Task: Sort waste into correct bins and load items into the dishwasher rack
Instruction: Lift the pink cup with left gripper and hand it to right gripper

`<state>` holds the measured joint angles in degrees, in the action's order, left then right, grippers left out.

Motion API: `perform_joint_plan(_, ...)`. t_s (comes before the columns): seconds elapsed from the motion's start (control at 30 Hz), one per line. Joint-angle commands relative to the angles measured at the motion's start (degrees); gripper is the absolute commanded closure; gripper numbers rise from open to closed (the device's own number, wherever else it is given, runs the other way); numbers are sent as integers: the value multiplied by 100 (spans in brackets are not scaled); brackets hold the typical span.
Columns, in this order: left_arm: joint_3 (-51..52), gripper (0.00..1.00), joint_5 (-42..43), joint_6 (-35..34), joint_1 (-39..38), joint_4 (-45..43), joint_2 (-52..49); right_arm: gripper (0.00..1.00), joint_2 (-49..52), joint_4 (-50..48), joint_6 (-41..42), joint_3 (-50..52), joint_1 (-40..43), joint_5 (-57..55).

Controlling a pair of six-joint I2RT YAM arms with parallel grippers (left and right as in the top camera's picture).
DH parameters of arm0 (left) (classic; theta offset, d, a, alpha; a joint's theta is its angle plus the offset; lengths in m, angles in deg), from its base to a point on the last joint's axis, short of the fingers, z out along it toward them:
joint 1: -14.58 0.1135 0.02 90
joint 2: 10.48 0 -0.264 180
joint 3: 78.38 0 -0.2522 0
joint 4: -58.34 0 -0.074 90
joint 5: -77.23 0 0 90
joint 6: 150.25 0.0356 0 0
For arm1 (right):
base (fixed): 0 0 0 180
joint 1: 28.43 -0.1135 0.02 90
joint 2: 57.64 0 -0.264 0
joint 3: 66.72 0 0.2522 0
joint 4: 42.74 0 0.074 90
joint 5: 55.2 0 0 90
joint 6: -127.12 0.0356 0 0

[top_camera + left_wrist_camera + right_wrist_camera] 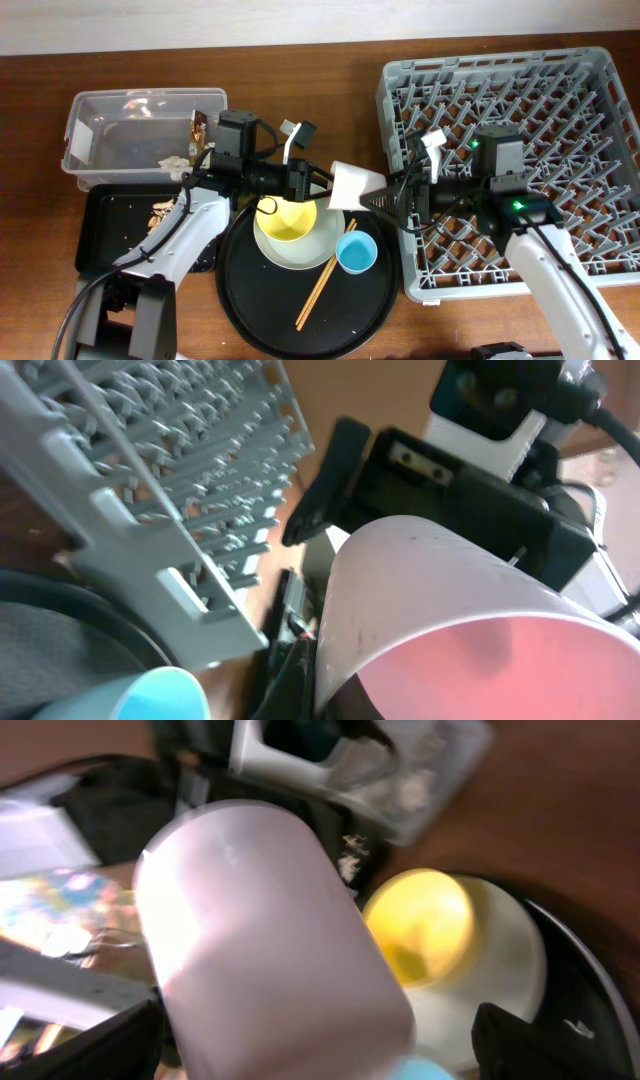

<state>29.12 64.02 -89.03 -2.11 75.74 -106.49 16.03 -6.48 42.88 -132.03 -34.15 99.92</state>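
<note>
Midair over the dark brown wooden table [300, 70], between round black tray [250, 320] and grey lattice dishwasher rack [395, 92], left gripper [325, 182] clamps the pale pink cup [355, 183]; right gripper [373, 197] straddles it, spread wide.

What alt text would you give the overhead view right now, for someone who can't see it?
A pink cup hangs in the air between the left gripper and the right gripper, beside the grey dishwasher rack; the left one grips it. Below, a round black tray holds a plate with a yellow bowl, a blue cup and chopsticks.
</note>
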Motion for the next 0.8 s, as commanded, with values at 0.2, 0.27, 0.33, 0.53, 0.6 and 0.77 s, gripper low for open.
perform_joint_plan(0.2, -57, 100, 313, -393, -9, -22, 11, 7, 210, -304, -101, -52, -26, 1436)
perform_joint_plan(0.27, -57, 100, 284, -446, -44, -63, 11, 9, 210, -304, -101, -52, -26, 1394)
perform_joint_plan(0.33, -57, 100, 269, -470, -101, -63, 11, 10, 210, -304, -101, -52, -26, 1390)
perform_joint_plan(0.53, -57, 100, 249, -516, -131, -66, 11, 17, 210, -304, -101, -52, -26, 1364)
perform_joint_plan(0.6, -57, 100, 251, -643, -131, -142, 11, 20, 210, -256, -92, -52, -26, 1119)
perform_joint_plan(0.77, -57, 100, 247, -645, -131, -168, 11, 26, 210, -240, -83, -52, -26, 1113)
